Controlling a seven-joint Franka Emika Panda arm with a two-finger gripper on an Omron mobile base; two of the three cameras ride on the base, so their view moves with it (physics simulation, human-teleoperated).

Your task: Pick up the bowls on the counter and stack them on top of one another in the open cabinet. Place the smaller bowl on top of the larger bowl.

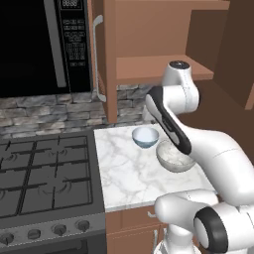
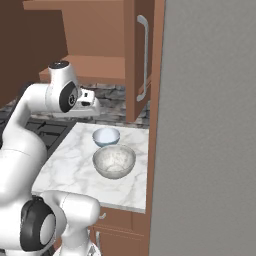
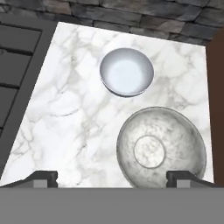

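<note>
While both bowls sit on the counter (image 3: 65, 131), nothing is stacked yet. Larger bowl (image 3: 161, 151) is nearer the front edge, toward the cabinet-side wall; smaller bowl (image 3: 127, 72) sits just behind it, closer to the stone backsplash (image 3: 131, 15), apart with a thin gap. Both upright, empty.

Gripper (image 3: 113, 177) hovers above the counter looking down, fingers spread wide, holding nothing. In the hand view the larger bowl lies right of the midline between the tips, its rim near the right fingertip (image 3: 186, 178); smaller bowl is further ahead, roughly centred.

Judgement: larger bowl should go first, so the hand needs a sideways shift toward it, then down onto the rim. Round, so no long axis to align. Open cabinet (image 1: 158, 67) shelf is above and behind; stove (image 1: 44, 173) lies on the opposite side.
</note>
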